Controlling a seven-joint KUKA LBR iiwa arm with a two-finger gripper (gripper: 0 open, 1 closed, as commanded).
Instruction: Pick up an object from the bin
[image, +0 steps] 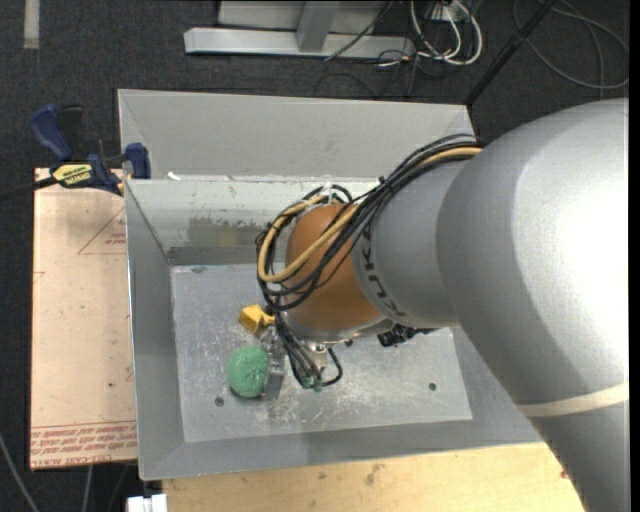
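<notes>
Green ball (247, 372), seemingly soft and light, sits at eight o'clock on the grey bin (400, 390) floor. Gripper (277, 368) just beside it at three o'clock; open or closed, I cannot tell. Best squeezed across its middle. Yellow scrap (254, 317) at twelve.

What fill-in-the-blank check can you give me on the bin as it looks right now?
1. The round lumpy thing lying on the floor of the bin, right beside the gripper, is ____ in colour.
2. The small piece just above that round thing in the camera view is ____.
3. The arm comes into the bin from the view's ____ side.

Missing words: green; yellow; right.
</notes>
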